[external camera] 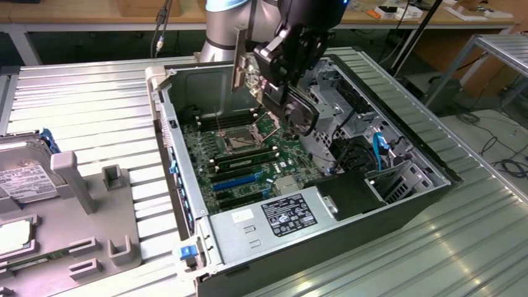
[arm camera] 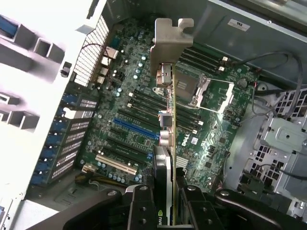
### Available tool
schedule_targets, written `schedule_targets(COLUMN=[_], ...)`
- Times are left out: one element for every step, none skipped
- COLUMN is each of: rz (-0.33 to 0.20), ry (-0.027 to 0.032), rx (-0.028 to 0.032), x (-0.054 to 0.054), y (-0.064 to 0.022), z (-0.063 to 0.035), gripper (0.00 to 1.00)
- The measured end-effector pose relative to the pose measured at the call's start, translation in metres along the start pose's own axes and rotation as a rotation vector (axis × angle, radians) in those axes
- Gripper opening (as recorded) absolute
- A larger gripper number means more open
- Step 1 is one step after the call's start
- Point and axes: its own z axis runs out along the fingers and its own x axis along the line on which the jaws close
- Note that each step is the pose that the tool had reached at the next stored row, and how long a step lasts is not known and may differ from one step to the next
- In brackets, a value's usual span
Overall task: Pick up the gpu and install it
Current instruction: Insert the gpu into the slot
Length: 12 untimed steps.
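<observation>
The gpu [external camera: 285, 105] hangs tilted above the open computer case [external camera: 417, 204]. Its silver end bracket [external camera: 240, 59] points up and its black round cooler [external camera: 298, 117] faces the exterior view's right. My gripper [external camera: 285, 62] is shut on the card from above. In the wrist view the gpu [arm camera: 171, 143] is seen edge-on, with its bracket [arm camera: 168, 43] at the far end. It floats over the green motherboard [arm camera: 124, 96], between my gripper [arm camera: 165, 208] fingers [arm camera: 139, 206]. A blue expansion slot [arm camera: 134, 128] lies below and to one side of the card, apart from it.
The motherboard [external camera: 210, 148] carries a CPU socket [external camera: 239, 139], memory slots and a blue slot [external camera: 235, 181]. A labelled power supply [external camera: 289, 213] and drive cages [external camera: 355, 111] crowd the case. A grey fixture [external camera: 83, 204] with a hard drive [external camera: 21, 179] lies at the exterior view's left.
</observation>
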Motion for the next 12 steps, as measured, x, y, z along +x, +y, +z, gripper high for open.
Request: schedule_targets(rz=[-0.022, -0.049, -0.079, -0.115, -0.14, -0.16, -0.176, -0.192, -0.202, -0.213, -0.222, -0.241], ry=[0.0009, 0.002, 0.0033, 0.0048, 0.0058, 0.0067, 0.0074, 0.008, 0.0084, 0.0089, 0.0093, 0.01], rx=[-0.0004, -0.001, -0.0015, -0.0022, -0.0027, -0.0031, -0.0033, -0.0037, -0.0039, -0.0041, -0.0043, -0.0046], x=[0.0, 0.0, 0.0, 0.0, 0.0, 0.0, 0.0, 0.0, 0.0, 0.0, 0.0, 0.0], y=[0.0, 0.0, 0.0, 0.0, 0.0, 0.0, 0.0, 0.0, 0.0, 0.0, 0.0, 0.0], z=[0.0, 0.0, 0.0, 0.0, 0.0, 0.0, 0.0, 0.0, 0.0, 0.0, 0.0, 0.0], gripper=[0.27, 0.27, 0.27, 0.27, 0.27, 0.27, 0.27, 0.27, 0.27, 0.27, 0.27, 0.27])
